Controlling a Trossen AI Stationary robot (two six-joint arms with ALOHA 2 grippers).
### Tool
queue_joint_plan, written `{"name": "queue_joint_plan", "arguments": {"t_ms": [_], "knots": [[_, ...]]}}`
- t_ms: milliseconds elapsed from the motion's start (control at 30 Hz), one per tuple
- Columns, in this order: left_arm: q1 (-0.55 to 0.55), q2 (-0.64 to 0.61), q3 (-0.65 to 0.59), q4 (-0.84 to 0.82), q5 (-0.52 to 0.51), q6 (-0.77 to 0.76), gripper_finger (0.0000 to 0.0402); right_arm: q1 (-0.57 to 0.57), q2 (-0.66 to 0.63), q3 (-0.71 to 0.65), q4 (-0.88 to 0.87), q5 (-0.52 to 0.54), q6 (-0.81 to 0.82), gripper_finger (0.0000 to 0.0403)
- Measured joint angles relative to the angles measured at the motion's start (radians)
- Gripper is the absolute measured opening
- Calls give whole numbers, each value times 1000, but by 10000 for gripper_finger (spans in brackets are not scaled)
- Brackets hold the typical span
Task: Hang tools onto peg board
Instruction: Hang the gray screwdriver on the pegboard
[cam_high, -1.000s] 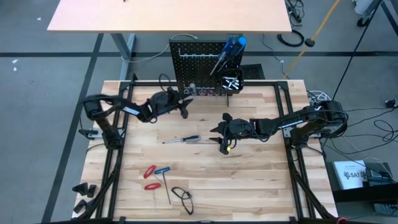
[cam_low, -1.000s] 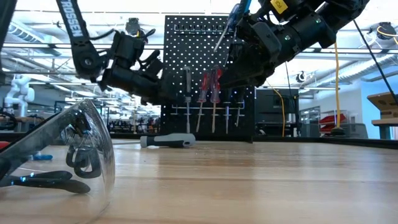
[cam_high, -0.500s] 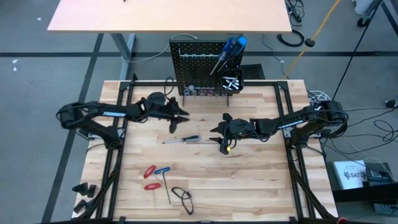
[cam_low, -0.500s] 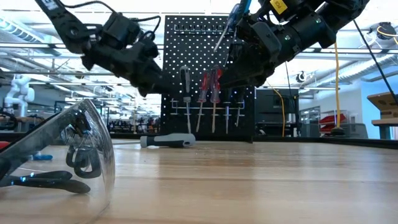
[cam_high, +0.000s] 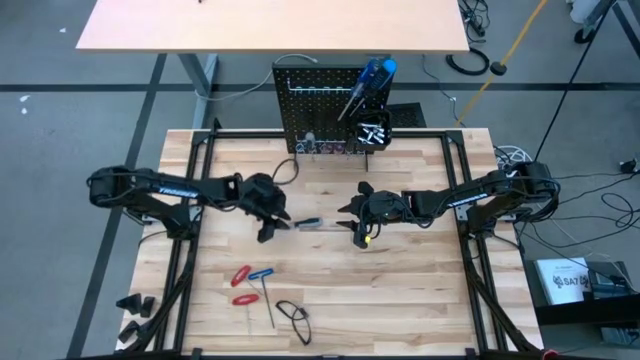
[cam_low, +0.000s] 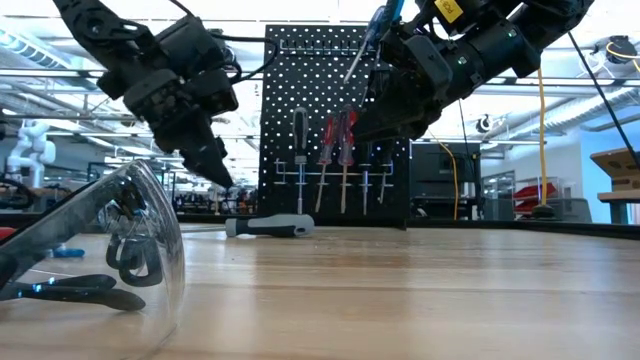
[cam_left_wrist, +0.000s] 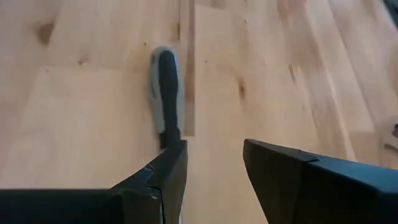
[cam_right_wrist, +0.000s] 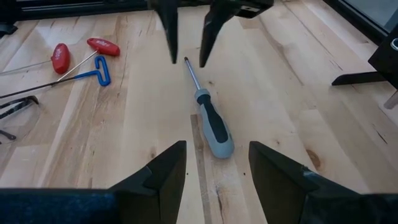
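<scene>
With several tools already hanging on the peg board (cam_high: 318, 108), the left gripper (cam_right_wrist: 186, 38), jaws apart, is hovering over the grey-handled screwdriver (cam_right_wrist: 210, 119) lying on the bench (cam_high: 400, 290) before the board, while the right gripper (cam_right_wrist: 214, 163), jaws apart and empty, is waiting nearby.

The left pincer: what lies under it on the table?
Under the left pincer, open, lies the screwdriver shaft on bare table wood; its black-grey handle points away. In the high view the arm covers the shaft tip.
</scene>
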Motion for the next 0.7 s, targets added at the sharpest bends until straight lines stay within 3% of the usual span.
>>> {"name": "queue_joint_plan", "arguments": {"t_ms": [233, 400, 700], "knots": [[-77, 0, 0, -18, -211, -34, 164, 0, 0, 0, 0, 0, 0, 167], [-110, 0, -7, -28, -244, -60, 163, 0, 0, 0, 0, 0, 0, 167], [-148, 0, -58, -30, -391, -157, 163, 0, 0, 0, 0, 0, 0, 167]]}}
